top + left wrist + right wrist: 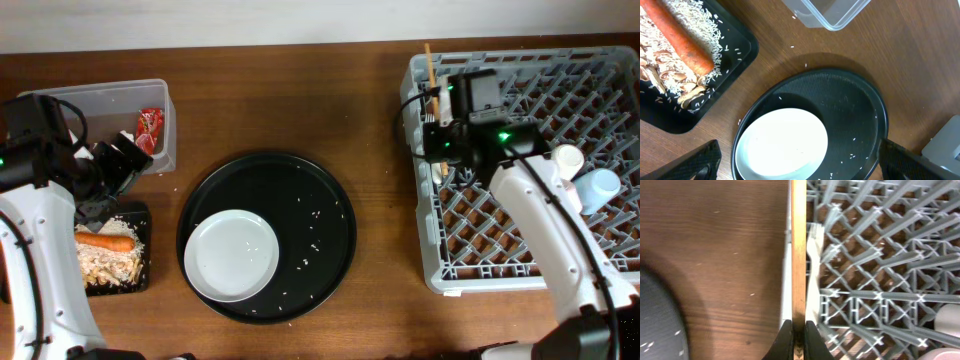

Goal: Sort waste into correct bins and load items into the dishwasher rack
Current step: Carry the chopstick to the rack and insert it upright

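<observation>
My right gripper [798,330] is shut tight on a wooden stick [798,255] at the left wall of the rack [425,200], upper right in the overhead view. The fork [813,275] lies in the rack, just beside the stick. My left gripper [125,160] is wide open and holds nothing. It is at the left, between the tub [110,100] and the black tray [140,215] with the carrot [105,241]. The plate [232,255] sits on the round tray [310,220] in the middle.

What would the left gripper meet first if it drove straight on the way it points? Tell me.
Probably the white plate on the round black tray, which sits framed by the open left gripper; depth is unclear.
</observation>
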{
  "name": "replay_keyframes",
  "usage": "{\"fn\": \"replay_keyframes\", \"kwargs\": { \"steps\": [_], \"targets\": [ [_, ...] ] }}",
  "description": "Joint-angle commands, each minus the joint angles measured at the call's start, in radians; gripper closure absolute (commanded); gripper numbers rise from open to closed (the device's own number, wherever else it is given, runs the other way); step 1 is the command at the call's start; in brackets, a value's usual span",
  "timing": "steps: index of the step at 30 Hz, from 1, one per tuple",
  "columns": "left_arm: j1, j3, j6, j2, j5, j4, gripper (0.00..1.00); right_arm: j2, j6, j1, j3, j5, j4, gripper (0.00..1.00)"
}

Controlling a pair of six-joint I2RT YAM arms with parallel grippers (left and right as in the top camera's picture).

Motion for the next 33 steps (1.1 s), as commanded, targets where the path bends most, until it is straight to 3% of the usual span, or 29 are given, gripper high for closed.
{"fn": "replay_keyframes", "kwargs": {
  "steps": [1, 7, 13, 15, 16, 17, 19, 23, 28, 29, 30, 33],
  "targets": [
    [0.006, 0.0, 0.002, -0.004, 0.007, -0.001, 0.01, 0.071, -0.037, -0.089, 0.014, -0.003, 0.02, 0.96],
    [0.006, 0.0, 0.002, -0.004, 0.007, -0.001, 0.01, 0.218, -0.081, -0.124, 0.014, -0.148, 0.067, 0.96],
    [0.006, 0.0, 0.002, -0.004, 0.007, 0.0, 0.01, 0.224, -0.08, -0.124, 0.014, -0.18, 0.086, 0.95],
    [0.006, 0.0, 0.002, -0.004, 0.007, -0.001, 0.01, 0.224, -0.08, -0.124, 0.014, -0.18, 0.084, 0.72],
    [0.006, 0.0, 0.002, -0.004, 0.007, -0.001, 0.01, 0.224, -0.076, -0.124, 0.014, -0.183, 0.077, 0.52],
    [0.006, 0.0, 0.002, -0.004, 0.007, -0.001, 0.01, 0.224, -0.055, -0.124, 0.014, -0.183, 0.073, 0.4],
    [0.006, 0.0, 0.002, -0.004, 0.007, -0.001, 0.01, 0.217, -0.011, -0.124, 0.015, -0.189, 0.061, 0.25],
    [0.006, 0.0, 0.002, -0.004, 0.007, -0.001, 0.01, 0.111, 0.03, -0.124, 0.023, -0.274, 0.01, 0.23],
    [0.006, 0.0, 0.002, -0.004, 0.007, -0.001, 0.01, -0.189, 0.083, -0.124, 0.023, -0.359, -0.135, 0.23],
    [0.006, 0.0, 0.002, -0.004, 0.007, -0.001, 0.01, -0.237, 0.082, -0.124, 0.023, -0.354, -0.164, 0.16],
    [0.006, 0.0, 0.002, -0.004, 0.007, -0.001, 0.01, -0.295, 0.082, -0.125, 0.023, -0.302, -0.201, 0.01],
    [0.006, 0.0, 0.002, -0.004, 0.007, -0.001, 0.01, -0.349, 0.082, -0.125, 0.023, -0.115, -0.248, 0.01]
  ]
}}
